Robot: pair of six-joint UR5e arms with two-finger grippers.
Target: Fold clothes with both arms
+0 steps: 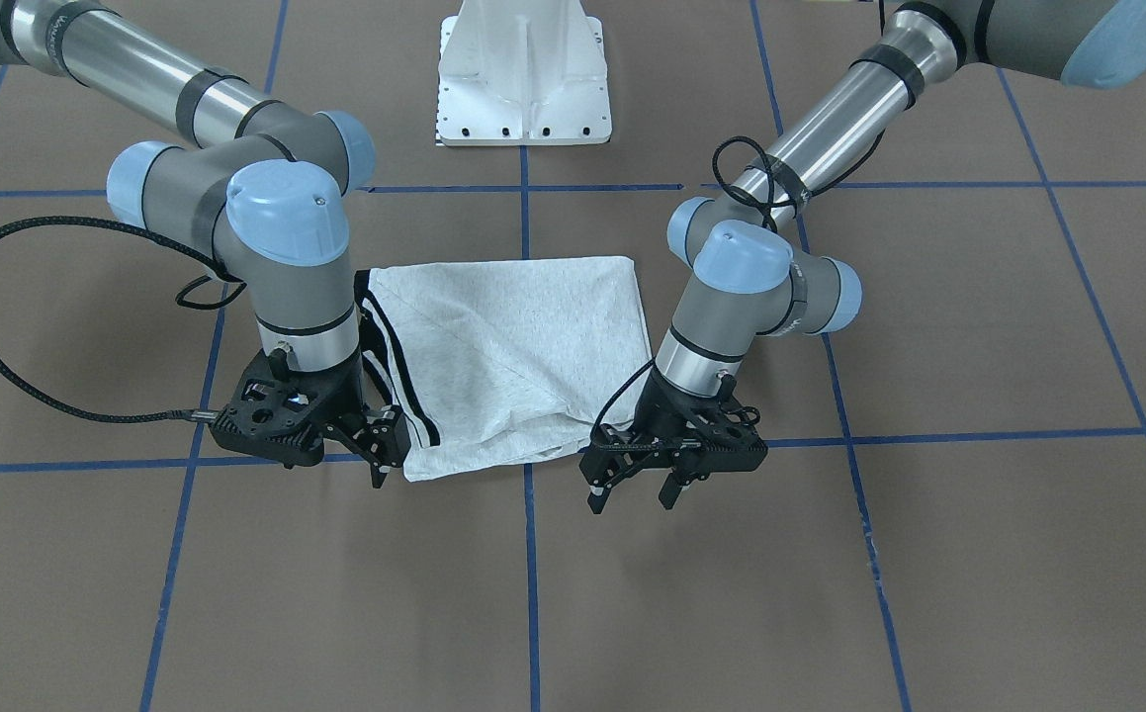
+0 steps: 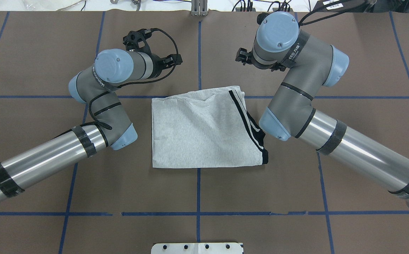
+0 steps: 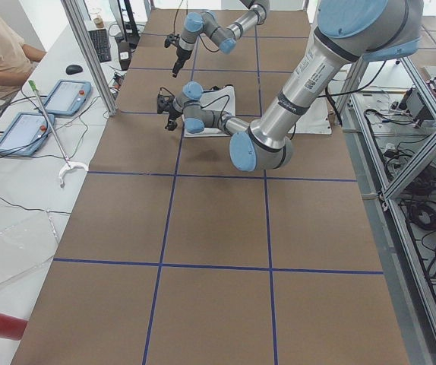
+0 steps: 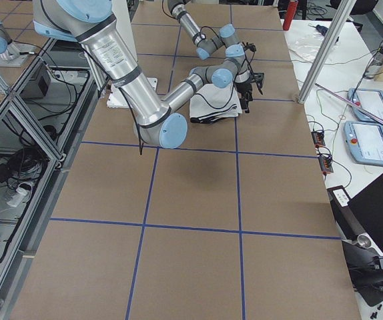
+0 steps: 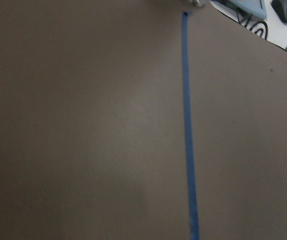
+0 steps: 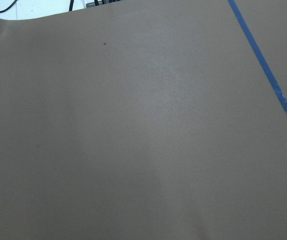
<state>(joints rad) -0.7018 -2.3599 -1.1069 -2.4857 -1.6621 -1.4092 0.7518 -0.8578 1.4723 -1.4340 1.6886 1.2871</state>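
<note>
the folded t-shirt (image 1: 513,346) lies at the middle of the table (image 1: 928,593), its long axis running arm to arm. both grippers stand at its edge away from the robot: the right gripper (image 1: 382,463) just beside the striped corner, open and empty; the left gripper (image 1: 634,492) spread open and empty, just off the plain corner.

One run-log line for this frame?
shirt: folded, flat on table | left gripper: open, empty, off shirt's far edge | right gripper: at striped far corner, open, empty
</note>
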